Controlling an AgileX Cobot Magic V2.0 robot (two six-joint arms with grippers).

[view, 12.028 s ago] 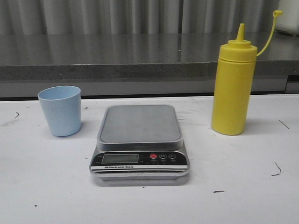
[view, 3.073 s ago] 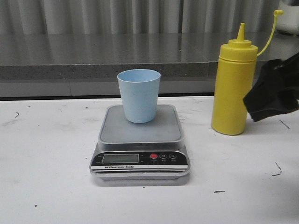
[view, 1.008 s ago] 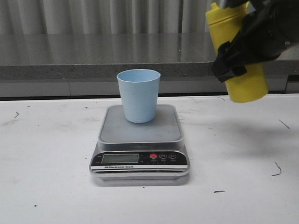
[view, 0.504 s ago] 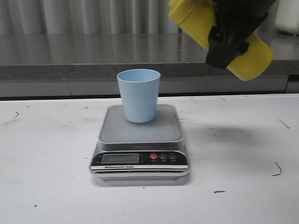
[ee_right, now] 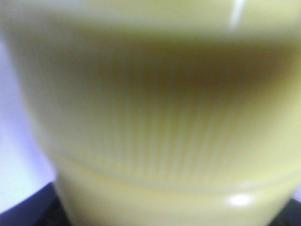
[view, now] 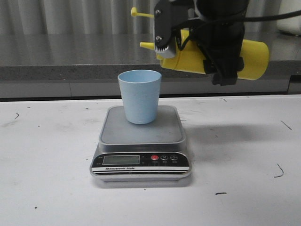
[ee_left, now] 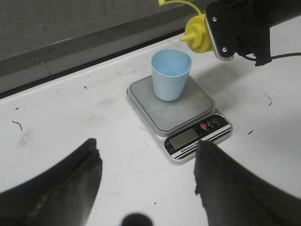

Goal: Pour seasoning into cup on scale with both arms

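Bare table either side of the scale; tilted bottle and right gripper crowd above the cup.

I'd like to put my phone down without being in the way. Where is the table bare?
Bare table lies left of the scale, in front of it, and to its right. Crowded: the cup fills the scale's back half, and above it the right fingers hold the tipped bottle.

The white tabletop shows small dark scuffs and carries only the scale directly, lying flat with its display toward the camera, below and to the left of the raised right tool.
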